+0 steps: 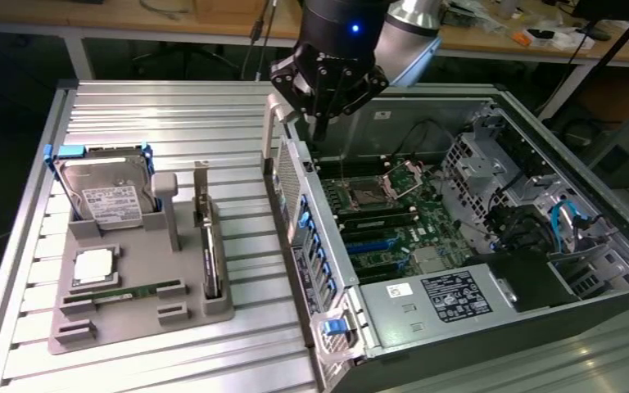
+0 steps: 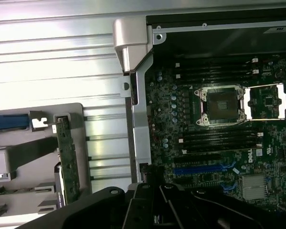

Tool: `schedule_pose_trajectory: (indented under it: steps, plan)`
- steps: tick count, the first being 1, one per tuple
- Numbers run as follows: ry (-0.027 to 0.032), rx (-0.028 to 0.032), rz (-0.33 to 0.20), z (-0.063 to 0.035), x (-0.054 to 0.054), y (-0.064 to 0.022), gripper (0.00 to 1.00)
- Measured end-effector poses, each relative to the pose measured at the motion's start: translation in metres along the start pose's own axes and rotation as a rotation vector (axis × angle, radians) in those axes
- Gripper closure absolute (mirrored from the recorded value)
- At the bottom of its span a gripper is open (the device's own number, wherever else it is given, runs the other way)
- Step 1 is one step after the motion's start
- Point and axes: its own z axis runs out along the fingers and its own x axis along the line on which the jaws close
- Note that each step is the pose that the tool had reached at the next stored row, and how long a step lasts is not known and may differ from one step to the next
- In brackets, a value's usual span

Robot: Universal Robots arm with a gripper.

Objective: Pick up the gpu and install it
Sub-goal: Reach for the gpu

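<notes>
The gpu (image 1: 207, 250) stands on edge in a slot of the grey fixture (image 1: 189, 318), its silver bracket end pointing up at the far side. In the wrist view the gpu (image 2: 68, 162) shows as a narrow green card seen edge-on. My gripper (image 1: 317, 124) hangs above the rear wall of the open computer case (image 1: 326, 270), to the exterior view's right of the gpu and well apart from it. Its fingers are shut to a point and hold nothing. The gripper (image 2: 151, 174) sits over the case edge beside the motherboard (image 2: 214, 143).
On the fixture also sit a hard drive (image 1: 107, 195) in a blue frame, a silver processor (image 1: 94, 266) and a RAM stick (image 1: 134, 291). Inside the case lie an open processor socket (image 1: 364, 194), blue card slots (image 1: 375, 244) and a power supply (image 1: 445, 293).
</notes>
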Motion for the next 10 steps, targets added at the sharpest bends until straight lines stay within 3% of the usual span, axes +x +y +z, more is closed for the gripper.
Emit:
schedule_pose_trajectory:
  steps: [10]
  plan:
    - [0.0,0.0,0.0,-0.0002,0.0089,-0.0007,0.89]
